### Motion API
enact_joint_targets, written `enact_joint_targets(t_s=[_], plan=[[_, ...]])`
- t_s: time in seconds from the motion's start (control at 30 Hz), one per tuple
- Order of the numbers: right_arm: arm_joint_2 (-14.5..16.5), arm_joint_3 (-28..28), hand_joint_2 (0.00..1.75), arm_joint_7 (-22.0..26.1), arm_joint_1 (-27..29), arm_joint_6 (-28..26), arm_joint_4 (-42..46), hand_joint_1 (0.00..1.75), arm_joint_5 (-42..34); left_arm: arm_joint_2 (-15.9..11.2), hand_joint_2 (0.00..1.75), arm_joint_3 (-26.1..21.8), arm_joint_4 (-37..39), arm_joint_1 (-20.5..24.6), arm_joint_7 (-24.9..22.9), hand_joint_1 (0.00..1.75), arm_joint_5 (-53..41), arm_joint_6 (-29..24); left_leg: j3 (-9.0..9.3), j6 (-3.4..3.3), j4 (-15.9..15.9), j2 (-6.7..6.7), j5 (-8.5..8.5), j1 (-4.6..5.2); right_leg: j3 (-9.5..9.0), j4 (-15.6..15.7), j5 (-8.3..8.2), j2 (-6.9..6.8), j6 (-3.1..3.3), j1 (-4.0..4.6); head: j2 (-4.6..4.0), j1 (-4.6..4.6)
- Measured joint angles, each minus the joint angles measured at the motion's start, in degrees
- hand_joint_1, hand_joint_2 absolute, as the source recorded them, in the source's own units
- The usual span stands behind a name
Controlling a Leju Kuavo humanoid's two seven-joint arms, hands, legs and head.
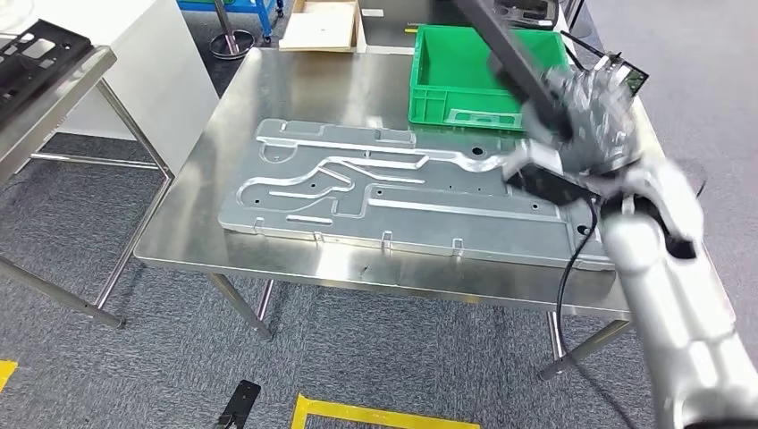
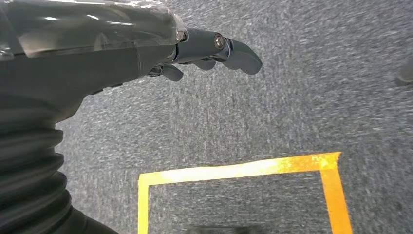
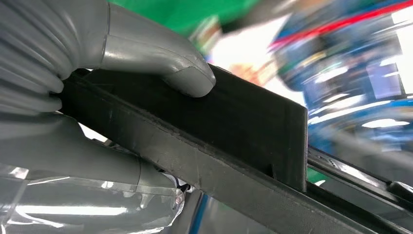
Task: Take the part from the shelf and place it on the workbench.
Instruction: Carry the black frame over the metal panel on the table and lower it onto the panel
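My right hand (image 1: 590,116) grips a long black part (image 1: 508,55) above the right side of the steel workbench (image 1: 295,259). The part slants up and away from the hand, across the green bin. In the right wrist view the thumb (image 3: 160,53) presses on the black part (image 3: 219,141), with the fingers wrapped beneath it. My left hand (image 2: 214,48) hangs over grey carpet, its fingers stretched out and holding nothing. At the far left stands a shelf (image 1: 45,98) with more black parts (image 1: 31,49) on it.
A large silver machined plate (image 1: 402,188) covers the middle of the workbench. A green bin (image 1: 483,71) stands at the back right, with a cardboard box (image 1: 322,27) behind the table. Yellow tape (image 1: 384,416) marks the floor in front of the table.
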State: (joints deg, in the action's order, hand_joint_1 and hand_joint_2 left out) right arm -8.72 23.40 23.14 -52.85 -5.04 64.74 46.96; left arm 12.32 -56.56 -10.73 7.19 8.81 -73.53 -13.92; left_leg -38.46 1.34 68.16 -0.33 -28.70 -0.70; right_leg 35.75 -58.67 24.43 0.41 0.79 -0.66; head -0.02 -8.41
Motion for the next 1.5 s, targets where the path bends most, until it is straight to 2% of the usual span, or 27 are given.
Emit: enact_joint_targets(t_s=[0.07, 0.1, 0.2, 0.23, 0.3, 0.37, 0.4, 0.43, 0.47, 0.53, 0.6, 0.67, 0.73, 0.8, 0.87, 0.9, 0.93, 0.97, 1.03, 1.07, 1.13, 1.23, 1.3, 1.4, 1.43, 1.47, 1.5], plan=[[-0.6, 2.2, 1.75, -2.5, -6.6, -4.1, -8.6, 1.75, 7.9, 0.0, 1.75, 0.1, 0.0, -0.3, -1.2, 0.0, -0.8, 0.3, 2.69, -0.61, -6.8, 0.03, 3.12, 0.19, 0.13, -0.3, 0.23, 0.06, -0.47, 0.2, 0.0, 0.01], [-0.8, 3.2, 1.75, -3.5, -9.2, -5.4, -12.2, 1.75, 10.6, 0.0, 1.75, 0.2, 0.0, -0.5, -1.7, 0.0, -1.2, 0.4, 3.25, -0.91, -8.3, -0.02, 3.53, 0.28, 0.24, -0.4, 0.23, 0.02, -0.72, 0.3, 0.0, 0.01], [-1.6, 6.3, 1.75, -6.2, -13.9, -7.4, -22.4, 1.75, 15.8, 0.0, 1.75, 0.7, 0.0, -1.8, -3.4, 0.0, -2.0, 0.4, 3.49, -1.75, -9.3, -0.25, 3.71, 0.16, 0.23, -0.2, 0.18, -0.22, -1.57, 0.39, 0.0, 0.02], [-1.7, 7.3, 1.75, -6.9, -14.6, -8.0, -25.6, 1.75, 16.9, 0.0, 1.75, 0.8, 0.0, -2.1, -3.8, 0.0, -2.2, 0.3, 3.65, -2.13, -9.6, -0.27, 3.89, 0.04, 0.44, -0.8, 0.7, -0.27, -1.86, 0.36, 0.0, 0.02], [-1.8, 8.5, 1.75, -7.9, -15.2, -8.8, -30.2, 1.75, 17.6, 0.0, 1.75, 1.2, 0.0, -2.3, -3.9, 0.0, -2.1, 0.0, 3.89, -2.74, -10.0, -0.26, 4.13, -0.12, 2.43, -5.2, 3.19, -0.27, -2.33, 0.21, 0.0, 0.03], [-1.8, 9.3, 1.75, -8.8, -14.6, -9.6, -34.2, 1.75, 17.9, 0.0, 1.75, 1.5, 0.0, -2.3, -3.6, 0.0, -2.0, -0.3, 3.93, -3.0, -10.1, -0.34, 4.1, -0.11, 6.15, -12.5, 6.17, -0.26, -2.68, 0.05, 0.0, 0.02], [-1.8, 9.6, 1.75, -9.2, -13.8, -10.0, -36.1, 1.75, 18.0, 0.0, 1.75, 1.5, 0.0, -2.3, -3.3, 0.0, -2.0, -0.4, 3.97, -3.03, -10.1, -0.41, 4.05, -0.11, 7.59, -15.0, 6.65, -0.27, -2.81, -0.08, 0.0, 0.02], [-1.8, 9.8, 1.75, -9.5, -13.0, -10.4, -37.6, 1.75, 18.0, 0.0, 1.75, 1.6, 0.0, -2.3, -3.0, 0.0, -2.0, -0.5, 4.01, -3.02, -10.0, -0.49, 3.98, -0.11, 8.2, -15.5, 6.12, -0.29, -2.89, -0.21, 0.0, 0.02], [-1.8, 10.0, 1.75, -9.7, -12.1, -10.6, -38.8, 1.75, 17.9, 0.0, 1.75, 1.7, 0.0, -2.3, -2.8, 0.0, -2.0, -0.6, 4.07, -2.96, -9.9, -0.56, 3.86, -0.11, 7.65, -13.7, 4.53, -0.31, -2.88, -0.33, 0.0, 0.02], [-1.8, 10.2, 1.75, -10.0, -10.7, -11.1, -40.5, 1.75, 17.7, 0.0, 1.75, 1.9, 0.0, -2.1, -2.5, 0.0, -2.1, -0.7, 4.11, -2.64, -9.7, -0.6, 3.49, -0.03, 4.27, -6.1, 0.54, -0.38, -2.67, -0.4, 0.0, 0.02], [-1.7, 10.3, 0.87, -10.4, -9.5, -11.6, -41.7, 0.87, 17.2, 0.0, 1.75, 2.3, 0.0, -1.9, -2.2, 0.0, -2.3, -0.8, 4.01, -2.17, -9.5, -0.59, 3.19, 0.15, 1.87, -0.8, -1.24, -0.36, -2.3, -0.12, 0.0, 0.02], [-1.5, 10.3, 0.0, -11.0, -8.1, -11.9, -42.7, 0.0, 17.0, 0.0, 1.75, 2.6, 0.0, -1.7, -2.1, 0.0, -2.6, -0.9, 4.06, -1.66, -9.6, -0.58, 3.11, 0.21, 1.61, 0.0, -1.13, -0.26, -1.87, 0.2, 0.0, 0.02], [-1.3, 10.3, 0.0, -11.4, -7.1, -12.0, -43.3, 0.0, 17.0, 0.0, 1.75, 2.9, 0.0, -1.5, -2.1, 0.0, -2.9, -1.1, 4.01, -1.05, -9.2, -0.49, 2.46, 0.23, 1.3, 0.3, -1.15, -0.28, -1.26, -0.09, 0.0, 0.02], [-0.9, 10.3, 0.0, -12.0, -6.5, -11.8, -43.8, 0.0, 17.1, 0.0, 0.87, 3.2, 0.0, -1.3, -2.2, 0.0, -3.2, -1.2, 2.35, -0.55, -5.1, -0.29, -0.02, 0.22, 0.84, 0.7, -1.14, -0.35, -0.6, -0.41, 0.0, 0.01], [-0.6, 10.3, 0.0, -12.6, -5.9, -11.5, -44.2, 0.0, 17.2, 0.0, 0.0, 3.4, 0.0, -1.1, -2.4, 0.0, -3.0, -1.3, -1.18, -0.25, 2.5, -0.13, -3.4, 0.1, 0.6, 0.7, -0.98, -0.4, -0.22, -0.31, 0.0, 0.01], [-0.5, 10.3, 0.0, -12.8, -5.5, -11.3, -44.4, 0.0, 17.3, 0.0, 0.0, 3.4, 0.0, -1.0, -2.8, 0.0, -2.9, -1.2, -2.75, -0.16, 5.6, -0.09, -4.27, 0.06, 0.53, 0.6, -0.92, -0.39, -0.14, -0.25, 0.0, 0.01], [-0.5, 10.3, 0.0, -12.9, -5.1, -11.3, -44.6, 0.0, 17.3, 0.0, 0.0, 3.4, 0.0, -1.0, -3.2, 0.0, -2.9, -1.2, -3.51, -0.13, 6.8, -0.07, -4.1, 0.05, 0.47, 0.6, -0.86, -0.35, -0.1, -0.21, 0.0, 0.01], [-0.4, 10.3, 0.0, -13.0, -4.8, -11.2, -44.7, 0.0, 17.4, 0.0, 0.0, 3.4, 0.0, -1.0, -3.6, 0.0, -3.0, -1.2, -3.13, -0.18, 5.7, -0.06, -2.81, 0.05, 0.41, 0.5, -0.8, -0.27, -0.12, -0.19, 0.0, 0.01], [-0.4, 10.3, 0.0, -13.0, -4.6, -11.2, -44.9, 0.0, 17.4, -0.1, 0.0, 3.4, 0.0, -0.9, -4.3, 0.0, -3.1, -1.2, 0.31, -0.57, -2.0, -0.05, 1.22, 0.07, 0.26, 0.3, -0.61, -0.09, -0.33, -0.15, 0.0, 0.01], [-0.3, 10.2, 0.0, -13.0, -4.6, -11.2, -45.0, 0.0, 17.4, -0.1, 0.0, 3.4, 0.0, -0.8, -4.4, 0.0, -3.1, -1.2, 2.1, -0.84, -5.7, -0.05, 2.65, 0.15, 0.27, 0.2, -0.5, -0.02, -0.54, -0.03, 0.0, 0.01], [-0.3, 10.2, 0.0, -13.0, -4.6, -11.2, -45.1, 0.0, 17.5, -0.1, 0.0, 3.4, 0.0, -0.7, -4.5, 0.0, -3.1, -1.2, 3.73, -1.32, -9.3, -0.07, 3.48, 0.31, 0.36, 0.1, -0.47, 0.02, -1.05, 0.18, 0.0, 0.02], [-0.4, 10.2, 0.0, -13.1, -4.6, -11.2, -45.3, 0.0, 17.6, -0.2, 0.0, 3.4, 0.0, -0.8, -4.8, 0.0, -2.9, -1.2, 3.94, -2.28, -9.9, -0.03, 3.97, 0.3, 0.42, 0.1, -0.43, 0.03, -2.03, 0.07, 0.0, 0.03], [-0.5, 10.2, 0.0, -13.2, -4.7, -11.1, -45.4, 0.0, 17.7, -0.2, 0.0, 3.4, 0.0, -0.7, -5.5, 0.0, -2.7, -1.5, 4.13, -3.01, -10.5, 0.07, 4.61, 0.12, 1.54, -2.8, 1.87, -0.06, -2.56, -0.08, 0.0, 0.03], [-0.8, 9.9, 0.0, -13.6, -4.5, -11.1, -45.5, 0.0, 17.9, -0.2, 0.0, 3.4, 0.0, -0.8, -6.4, 0.0, -2.8, -1.7, 3.87, -3.31, -10.4, 0.08, 4.93, 0.15, 5.76, -13.2, 7.55, -0.13, -3.04, -0.2, 0.0, 0.02], [-1.0, 9.8, 0.0, -13.8, -4.4, -11.1, -45.5, 0.0, 17.9, -0.3, 0.0, 3.4, 0.0, -0.9, -6.4, 0.0, -2.8, -1.6, 3.71, -3.32, -10.3, 0.07, 4.94, 0.16, 6.48, -15.1, 8.09, -0.14, -3.12, -0.22, 0.0, 0.02], [-1.2, 9.6, 0.0, -13.9, -4.5, -11.0, -45.5, 0.0, 17.9, -0.3, 0.0, 3.4, 0.0, -0.9, -6.4, 0.0, -2.7, -1.5, 3.54, -3.31, -10.1, 0.06, 4.95, 0.16, 6.16, -14.9, 7.48, -0.15, -3.11, -0.24, 0.0, 0.03], [-1.5, 9.4, 0.0, -14.0, -4.9, -10.9, -45.5, 0.0, 17.9, -0.3, 0.0, 3.4, 0.0, -0.9, -6.2, 0.0, -2.7, -1.4, 3.39, -3.29, -9.9, 0.04, 4.94, 0.16, 4.7, -12.5, 5.93, -0.16, -3.02, -0.25, 0.0, 0.03]])
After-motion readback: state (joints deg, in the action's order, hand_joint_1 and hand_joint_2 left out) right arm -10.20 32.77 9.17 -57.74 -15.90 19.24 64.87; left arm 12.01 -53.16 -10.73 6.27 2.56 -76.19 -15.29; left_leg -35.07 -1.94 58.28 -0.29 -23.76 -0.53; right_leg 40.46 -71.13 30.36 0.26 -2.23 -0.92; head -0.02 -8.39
